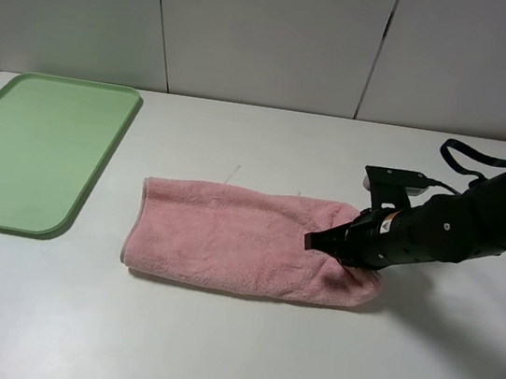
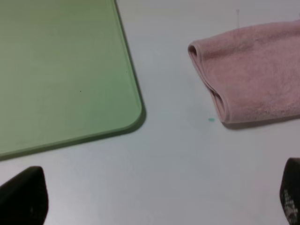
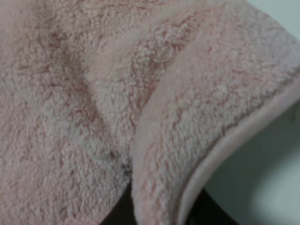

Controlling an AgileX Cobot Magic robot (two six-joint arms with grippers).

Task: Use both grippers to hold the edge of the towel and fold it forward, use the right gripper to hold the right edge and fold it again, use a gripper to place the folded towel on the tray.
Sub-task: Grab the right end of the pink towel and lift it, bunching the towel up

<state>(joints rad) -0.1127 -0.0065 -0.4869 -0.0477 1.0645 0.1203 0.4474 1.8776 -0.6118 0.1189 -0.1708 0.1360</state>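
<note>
The pink towel (image 1: 246, 240) lies on the white table, folded once into a long strip. My right gripper (image 1: 338, 252) is at the strip's right end and is shut on that edge. In the right wrist view the towel (image 3: 93, 93) fills the frame, and its hemmed edge curls up into the dark jaws at the bottom. My left gripper (image 2: 157, 201) is open and empty, held high in front of the green tray (image 2: 61, 70) and the towel. The left arm is out of the exterior view. The tray (image 1: 32, 149) lies at the far left.
White wall panels stand behind the table. A black cable (image 1: 469, 159) loops behind the right arm. Bare table lies between the tray and the towel, and in front of the towel.
</note>
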